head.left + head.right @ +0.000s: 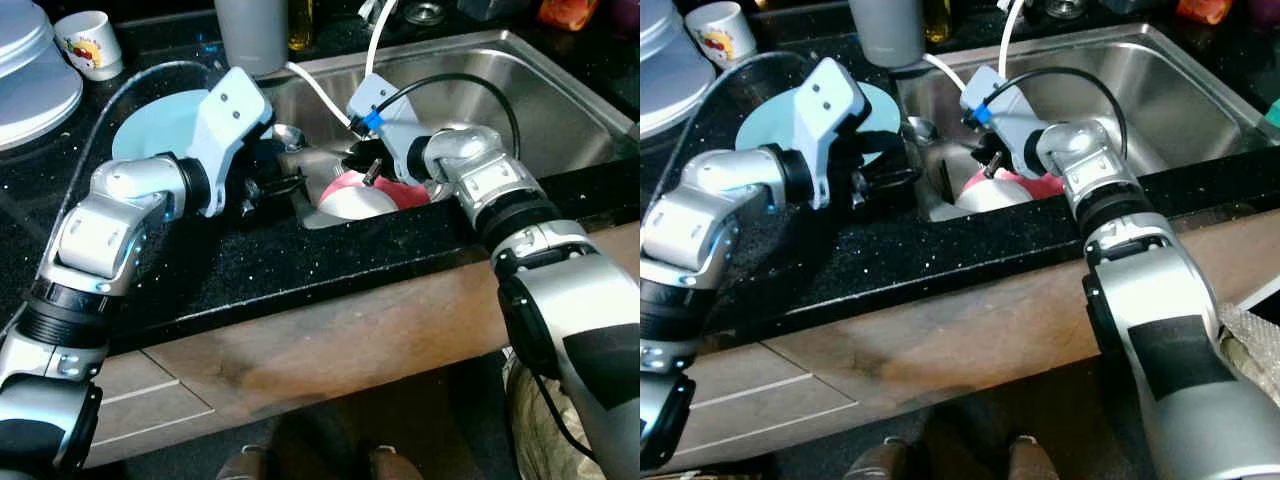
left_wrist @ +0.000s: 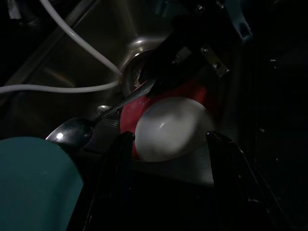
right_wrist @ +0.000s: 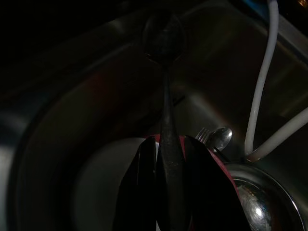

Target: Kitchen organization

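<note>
— Now, what is held by the right end effector?
— A spoon is pinched tight between its two black fingers. The handle is gripped, and the bowl of the spoon is pointed away from the wrist. The spoon is held over the steel sink, just above a red bowl.

— What is seen in the red bowl?
— A white bowl is sat inside it, turned upside down. Both are laid in the front left corner of the sink, near the drain. A white hose is draped into the sink behind them.

— And the left end effector?
— It is kept wide, with nothing between its fingers. It is placed at the edge of the black surface, pointed at the two bowls.

— What is laid on the surface?
— A light blue plate is laid flat by the left arm. The bowl of the held spoon is in the air near the sink's left rim, just beside the plate. A white mug with a picture and a stack of pale plates are set at the far left, and a grey cup is stood behind the sink.
</note>
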{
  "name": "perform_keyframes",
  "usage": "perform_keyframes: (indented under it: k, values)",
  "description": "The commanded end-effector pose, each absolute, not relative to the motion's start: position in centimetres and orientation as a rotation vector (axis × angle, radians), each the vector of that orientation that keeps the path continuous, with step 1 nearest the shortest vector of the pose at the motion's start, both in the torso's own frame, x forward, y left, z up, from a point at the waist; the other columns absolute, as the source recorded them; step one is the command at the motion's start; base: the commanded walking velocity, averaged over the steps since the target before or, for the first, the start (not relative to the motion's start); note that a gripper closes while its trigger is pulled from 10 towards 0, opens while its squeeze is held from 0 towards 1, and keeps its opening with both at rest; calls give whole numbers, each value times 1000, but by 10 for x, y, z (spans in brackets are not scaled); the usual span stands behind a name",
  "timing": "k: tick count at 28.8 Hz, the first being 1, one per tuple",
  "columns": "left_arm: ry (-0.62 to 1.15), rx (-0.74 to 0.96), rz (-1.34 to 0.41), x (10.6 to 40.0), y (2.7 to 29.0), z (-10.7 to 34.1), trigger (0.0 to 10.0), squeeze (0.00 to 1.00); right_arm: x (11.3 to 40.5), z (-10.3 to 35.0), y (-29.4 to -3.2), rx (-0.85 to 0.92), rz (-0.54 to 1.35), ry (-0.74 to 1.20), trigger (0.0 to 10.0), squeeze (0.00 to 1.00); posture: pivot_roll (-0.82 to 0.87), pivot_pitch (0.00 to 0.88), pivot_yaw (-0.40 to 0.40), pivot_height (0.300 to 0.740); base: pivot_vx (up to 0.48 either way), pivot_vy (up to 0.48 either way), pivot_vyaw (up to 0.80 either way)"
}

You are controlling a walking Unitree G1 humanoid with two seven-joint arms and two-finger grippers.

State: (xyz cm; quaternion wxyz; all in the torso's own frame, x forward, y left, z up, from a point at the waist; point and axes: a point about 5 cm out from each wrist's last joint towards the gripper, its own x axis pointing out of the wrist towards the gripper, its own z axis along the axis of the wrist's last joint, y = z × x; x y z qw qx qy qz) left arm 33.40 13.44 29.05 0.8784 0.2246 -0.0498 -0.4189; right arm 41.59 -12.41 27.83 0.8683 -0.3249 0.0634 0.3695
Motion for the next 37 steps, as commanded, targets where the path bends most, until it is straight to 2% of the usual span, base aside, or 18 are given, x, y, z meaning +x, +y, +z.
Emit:
perform_keyframes:
  k: [1, 16, 18, 19, 20, 22, 23, 25, 26, 27, 37]
  values:
    - [-82, 528, -888, 331, 134, 284, 10000, 0, 415, 275, -116, -725, 818, 154, 10000, 0, 60, 175, 46, 740, 0, 0, 0]
    - [-48, 489, -891, 331, 133, 278, 10000, 0, 416, 270, -124, -771, 792, 204, 10000, 0, 61, 177, 43, 740, 0, 0, 0]
    - [-47, 488, -891, 331, 134, 278, 10000, 0, 416, 269, -127, -773, 776, 212, 10000, 184, 60, 177, 44, 740, 0, 0, 0]
    - [-47, 489, -890, 331, 135, 278, 10000, 0, 416, 269, -127, -773, 772, 213, 10000, 184, 60, 177, 44, 740, 0, 0, 0]
    - [-47, 489, -889, 331, 135, 278, 10000, 0, 416, 270, -128, -771, 767, 214, 10000, 565, 60, 178, 45, 740, 0, 0, 0]
    - [-48, 490, -888, 331, 135, 278, 10000, 0, 417, 270, -128, -769, 763, 213, 10000, 604, 59, 179, 44, 740, 0, 0, 0]
    - [-51, 489, -884, 331, 136, 279, 10000, 0, 417, 272, -129, -766, 753, 211, 10000, 812, 60, 178, 44, 740, 0, 0, 0]
    - [-52, 489, -883, 332, 136, 280, 10000, 0, 417, 272, -129, -766, 749, 210, 10000, 812, 60, 178, 44, 740, 0, 0, 0]
    - [-59, 487, -874, 332, 138, 282, 10000, 0, 418, 274, -130, -774, 722, 196, 10000, 133, 60, 178, 43, 740, 0, 0, 0]
    - [-63, 487, -869, 333, 138, 283, 10000, 0, 419, 275, -131, -773, 711, 190, 10000, 0, 60, 178, 43, 740, 0, 0, 0]
    - [-85, 435, -799, 335, 152, 296, 10000, 0, 422, 296, -137, -714, 592, 95, 10000, 0, 62, 176, 44, 740, 0, 0, 0]
